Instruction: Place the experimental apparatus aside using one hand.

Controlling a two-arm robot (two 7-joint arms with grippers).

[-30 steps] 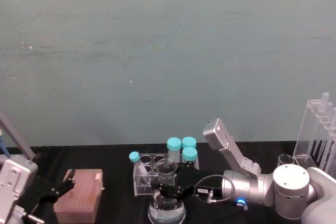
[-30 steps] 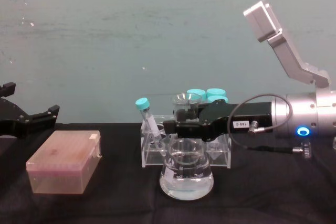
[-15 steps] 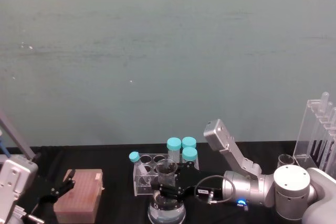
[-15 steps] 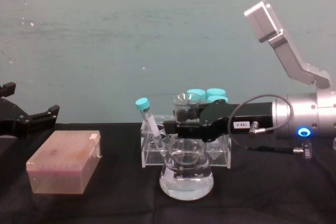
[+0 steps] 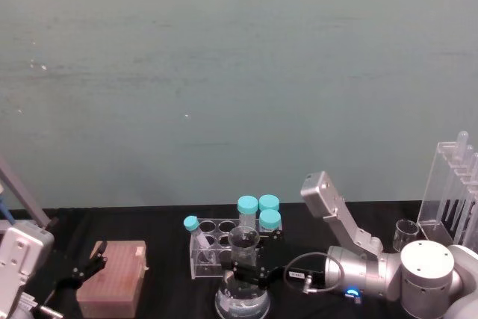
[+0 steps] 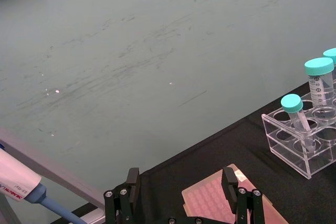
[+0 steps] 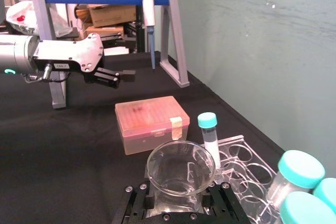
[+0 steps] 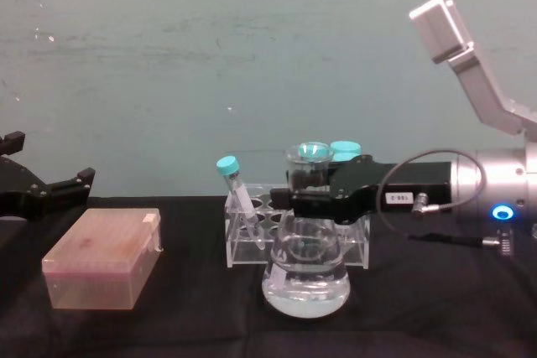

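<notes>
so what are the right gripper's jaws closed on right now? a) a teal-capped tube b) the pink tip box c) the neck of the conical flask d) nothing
c: the right gripper has its jaws clamped around the neck of the conical flask, just below the flask's open rim.

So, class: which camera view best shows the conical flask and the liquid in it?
The chest view: the conical flask is seen side-on, whole, with its clear liquid and the right gripper closed on its neck. The head view looks down on it at the bottom edge. The right wrist view shows its mouth.
</notes>
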